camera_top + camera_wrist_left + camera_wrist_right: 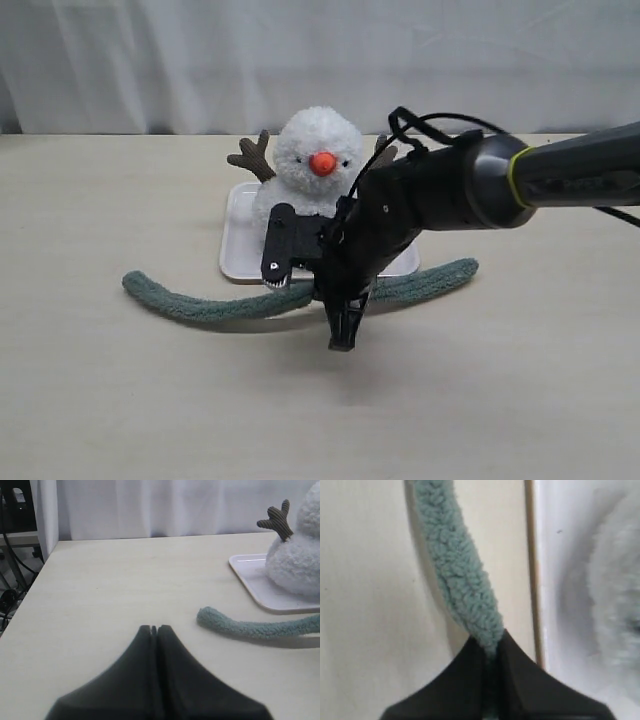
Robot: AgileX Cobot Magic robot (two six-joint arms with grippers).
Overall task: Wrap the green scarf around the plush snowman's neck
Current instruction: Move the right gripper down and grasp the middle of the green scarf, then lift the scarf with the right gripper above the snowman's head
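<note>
My right gripper (492,647) is clamped on the green scarf (200,305), a fuzzy grey-green strip curving across the table (100,400) just beside the plush snowman (312,160) on its white tray (236,245); my left gripper (154,629) sits pressed together

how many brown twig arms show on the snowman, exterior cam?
2. One brown branching twig arm juts from the fluffy white plush snowman on the view's left; the other, on the right, is partly hidden behind the black robot arm.
</note>
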